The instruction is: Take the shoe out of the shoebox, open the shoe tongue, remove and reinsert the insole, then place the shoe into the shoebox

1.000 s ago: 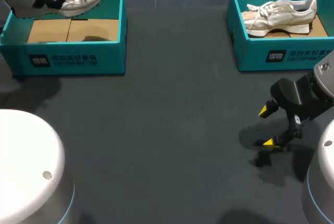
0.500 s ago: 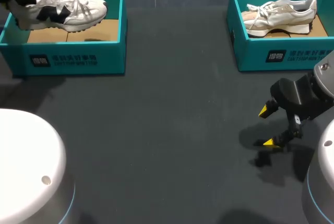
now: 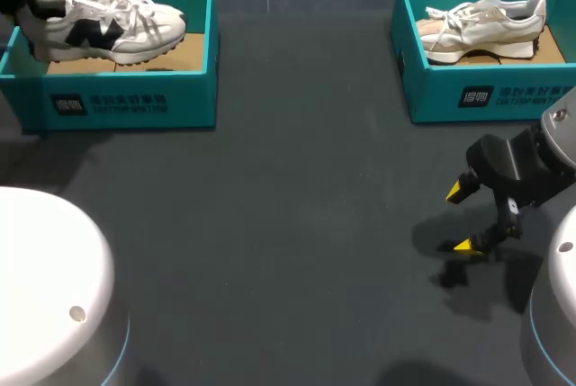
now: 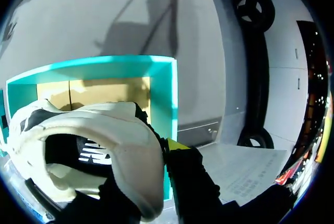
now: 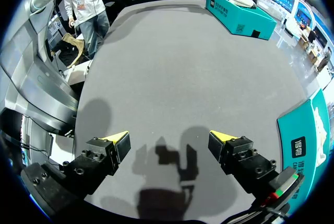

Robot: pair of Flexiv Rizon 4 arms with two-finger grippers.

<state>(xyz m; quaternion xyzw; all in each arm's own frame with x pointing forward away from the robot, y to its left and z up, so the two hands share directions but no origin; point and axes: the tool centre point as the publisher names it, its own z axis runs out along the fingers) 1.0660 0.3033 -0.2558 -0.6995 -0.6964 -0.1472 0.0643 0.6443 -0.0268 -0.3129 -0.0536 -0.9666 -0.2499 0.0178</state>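
Note:
A white shoe with black side marks [image 3: 108, 24] is held over the left teal shoebox [image 3: 126, 103], toe toward the middle of the table. My left gripper [image 3: 27, 4] is at its heel. In the left wrist view the gripper [image 4: 166, 153] is shut on the shoe's heel collar [image 4: 120, 145], with one yellow fingertip [image 4: 177, 144] showing outside it at the box's end wall. A second, white and beige shoe [image 3: 486, 26] lies in the right teal shoebox [image 3: 486, 98]. My right gripper [image 3: 468, 219] hangs open over bare table, fingers [image 5: 117, 143] wide apart with nothing between them.
The dark grey table [image 3: 297, 224] stretches between the two boxes. In the right wrist view the left shoebox [image 5: 240, 7] lies far ahead of the gripper and a wall of the right shoebox [image 5: 305, 135] is close beside it.
My left gripper has lowered the white and black shoe closer to the left shoebox. The right arm has stayed still.

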